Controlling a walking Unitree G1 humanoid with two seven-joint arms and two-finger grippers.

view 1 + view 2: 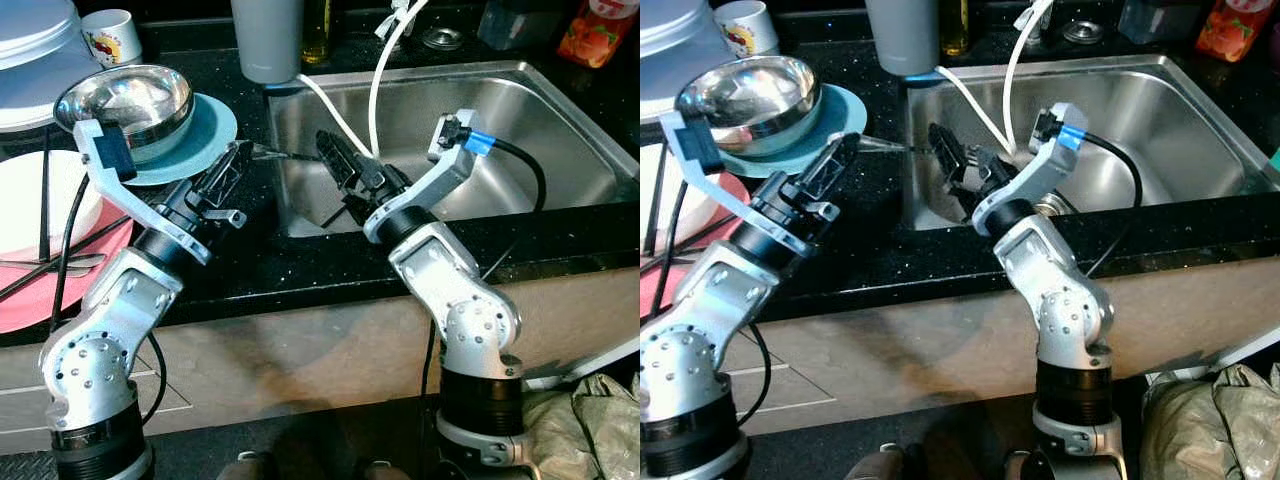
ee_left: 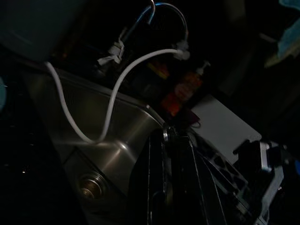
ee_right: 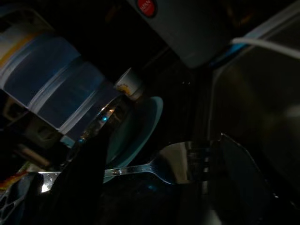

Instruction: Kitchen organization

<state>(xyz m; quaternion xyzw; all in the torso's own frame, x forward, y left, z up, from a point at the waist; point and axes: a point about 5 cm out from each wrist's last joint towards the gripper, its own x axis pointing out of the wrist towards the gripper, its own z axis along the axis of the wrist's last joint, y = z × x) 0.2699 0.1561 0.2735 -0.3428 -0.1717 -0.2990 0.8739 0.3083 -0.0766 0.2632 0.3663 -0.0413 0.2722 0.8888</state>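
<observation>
A silver fork (image 1: 281, 153) hangs level over the left rim of the steel sink (image 1: 560, 130), with my left gripper (image 1: 243, 160) shut on its handle. In the right wrist view the fork (image 3: 159, 168) points its tines at one of my right fingers (image 3: 236, 178). My right gripper (image 1: 330, 168) reaches in from the sink side and stands open close to the tines; I cannot tell whether it touches them. In the left wrist view the shut fingers (image 2: 157, 187) show a thin metal edge between them.
A steel bowl (image 1: 130, 100) sits on a teal plate (image 1: 212, 135) behind my left arm. A white plate (image 1: 30, 200) and a pink plate (image 1: 60, 295) with utensils lie at the left. A grey cup (image 1: 267, 40), a mug (image 1: 110, 35) and a white hose (image 1: 380, 80) stand by the sink.
</observation>
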